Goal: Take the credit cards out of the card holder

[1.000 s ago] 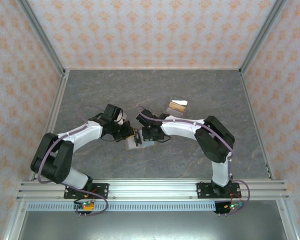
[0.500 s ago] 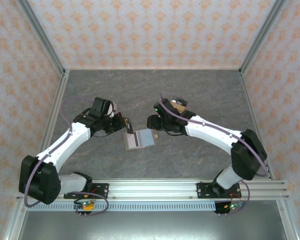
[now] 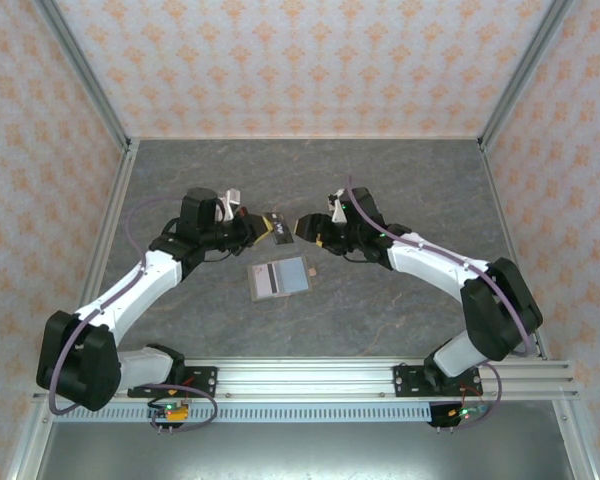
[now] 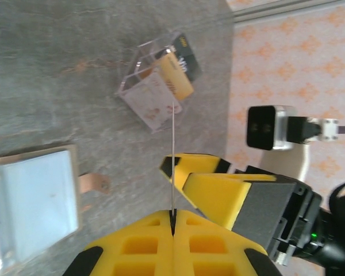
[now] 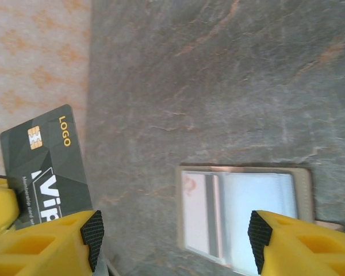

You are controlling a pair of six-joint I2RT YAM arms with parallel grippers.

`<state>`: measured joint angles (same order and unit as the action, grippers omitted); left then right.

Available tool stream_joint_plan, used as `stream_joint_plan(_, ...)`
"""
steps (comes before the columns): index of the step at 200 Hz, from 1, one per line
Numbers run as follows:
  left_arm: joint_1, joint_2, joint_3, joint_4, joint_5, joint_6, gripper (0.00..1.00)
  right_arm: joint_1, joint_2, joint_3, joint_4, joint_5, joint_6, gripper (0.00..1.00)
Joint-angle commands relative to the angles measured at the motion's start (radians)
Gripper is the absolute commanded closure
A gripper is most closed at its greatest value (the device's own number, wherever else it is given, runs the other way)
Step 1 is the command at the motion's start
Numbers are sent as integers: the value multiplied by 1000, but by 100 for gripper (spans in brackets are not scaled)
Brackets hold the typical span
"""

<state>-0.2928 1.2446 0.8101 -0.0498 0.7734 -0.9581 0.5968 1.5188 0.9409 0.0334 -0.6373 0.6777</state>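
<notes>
From above, the card holder [image 3: 281,278] lies open and flat on the grey table [image 3: 410,170], between and just in front of the two grippers. The left gripper [image 3: 263,225] and right gripper [image 3: 305,227] face each other above it. The left wrist camera shows the left gripper [image 4: 172,215] clamped on a credit card [image 4: 173,149], seen edge-on as a thin line. It also shows a clear case [image 4: 152,98] with tan and dark parts beyond, and the holder's brown tab [image 4: 92,184]. The right wrist camera shows that card's face [image 5: 46,164]: dark, with a gold chip and the word "LOGO". It also shows the right gripper [image 5: 175,230] with jaws spread wide and empty above the holder's grey-blue inside [image 5: 247,210].
</notes>
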Motion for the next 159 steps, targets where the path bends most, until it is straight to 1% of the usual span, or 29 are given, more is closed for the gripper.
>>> stream_joint_plan(1,-4,11,-10,170,91,-84,100,-18,-23,-13,173,-129,77,30)
stream_joint_plan(30,-14,19,-1,190,111,-97,100,-36,-20,-9,256,-186,126,30)
stream_joint_plan(49,-19,26,-1,207,118,-109,100,-37,-9,3,301,-225,151,32)
stream_joint_plan(64,-20,31,4,211,121,-113,100,-37,-2,10,332,-249,167,36)
stream_joint_plan(88,-20,33,6,200,114,-106,100,-37,-2,6,359,-266,175,45)
stream_joint_plan(106,-20,36,4,192,110,-104,100,-38,-10,-2,362,-265,172,54)
stream_joint_plan(122,-20,38,3,187,109,-105,100,-38,-16,-7,358,-261,158,66)
stream_joint_plan(141,-20,40,4,171,102,-99,100,-39,-19,-3,327,-250,136,77)
stream_joint_plan(159,-20,37,17,104,77,-69,100,-41,-19,15,262,-227,93,90)
